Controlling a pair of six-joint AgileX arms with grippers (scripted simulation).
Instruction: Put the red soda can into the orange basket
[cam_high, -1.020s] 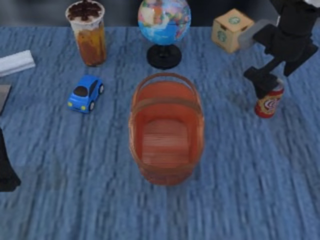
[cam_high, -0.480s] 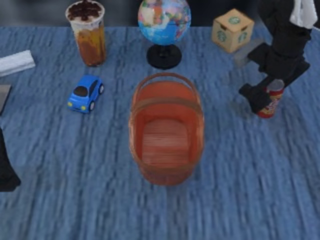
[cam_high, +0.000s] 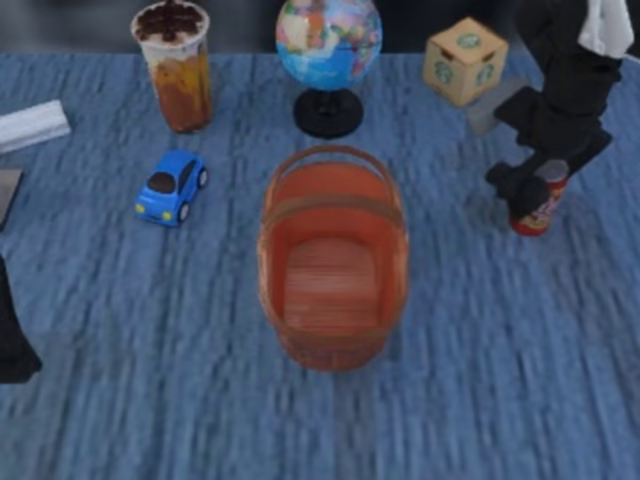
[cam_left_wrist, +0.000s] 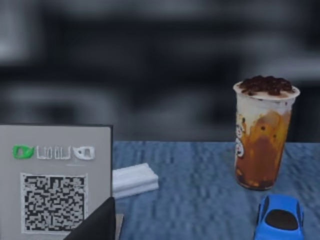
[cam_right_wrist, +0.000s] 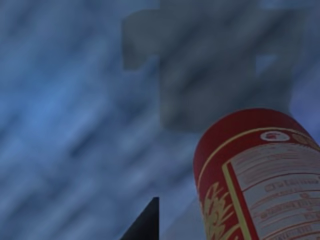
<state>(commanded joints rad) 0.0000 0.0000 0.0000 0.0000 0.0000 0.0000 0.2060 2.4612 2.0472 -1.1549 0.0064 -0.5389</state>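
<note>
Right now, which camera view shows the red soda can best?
The right wrist view: the red soda can fills much of the picture, its label panel facing the camera. The top view shows it small, partly hidden under the right gripper. The left wrist view misses it.

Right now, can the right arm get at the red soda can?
Probably yes: the right gripper is already down at the red soda can, nothing between them. Whether it has closed on it is unclear.

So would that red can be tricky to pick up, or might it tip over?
The can looks stiff and smooth-sided, so it may slip unless squeezed firmly. It stands upright and narrow, so a sideways nudge from the right gripper beside it could probably topple it, and then it would likely roll.
</note>
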